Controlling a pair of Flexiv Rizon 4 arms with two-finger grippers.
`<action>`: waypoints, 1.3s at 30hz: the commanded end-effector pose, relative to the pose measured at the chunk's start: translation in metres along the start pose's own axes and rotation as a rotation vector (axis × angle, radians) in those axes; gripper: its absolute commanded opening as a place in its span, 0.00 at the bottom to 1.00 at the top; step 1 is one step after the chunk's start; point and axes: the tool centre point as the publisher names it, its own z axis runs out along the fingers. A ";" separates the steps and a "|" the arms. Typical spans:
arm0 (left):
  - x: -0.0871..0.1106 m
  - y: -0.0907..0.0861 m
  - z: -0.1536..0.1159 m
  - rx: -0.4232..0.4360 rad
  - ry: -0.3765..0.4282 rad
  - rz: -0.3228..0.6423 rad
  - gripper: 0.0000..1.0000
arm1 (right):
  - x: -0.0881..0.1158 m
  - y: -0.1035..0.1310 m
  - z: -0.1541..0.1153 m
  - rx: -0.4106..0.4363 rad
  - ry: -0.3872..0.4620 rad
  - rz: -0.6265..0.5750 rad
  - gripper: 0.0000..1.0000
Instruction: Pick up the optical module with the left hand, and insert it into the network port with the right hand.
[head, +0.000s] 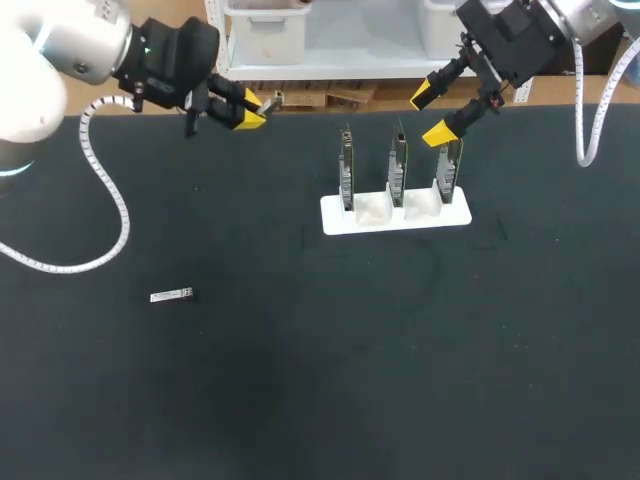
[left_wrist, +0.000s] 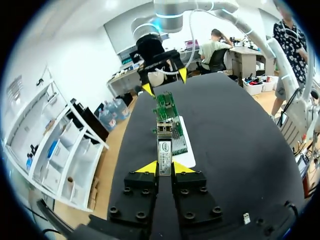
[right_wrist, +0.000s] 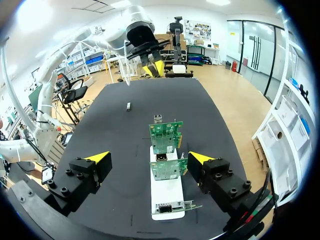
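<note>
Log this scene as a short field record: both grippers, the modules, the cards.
left gripper: shut on a module, held in the air over the table's far left
right gripper: open, above the right end of the card row
cards: three, upright in a white holder
loose module: flat on the table, apart from both arms
insertion: not yet done
</note>
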 end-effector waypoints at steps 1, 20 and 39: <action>-0.001 0.016 0.009 0.025 -0.065 0.027 0.00 | 0.000 0.002 0.000 0.005 0.000 0.000 1.00; -0.003 0.017 0.013 0.042 -0.115 0.045 0.00 | 0.000 0.002 0.000 0.005 0.000 0.000 1.00; -0.040 0.014 0.038 0.031 -0.284 0.063 0.00 | 0.000 0.002 0.000 0.005 0.000 0.000 1.00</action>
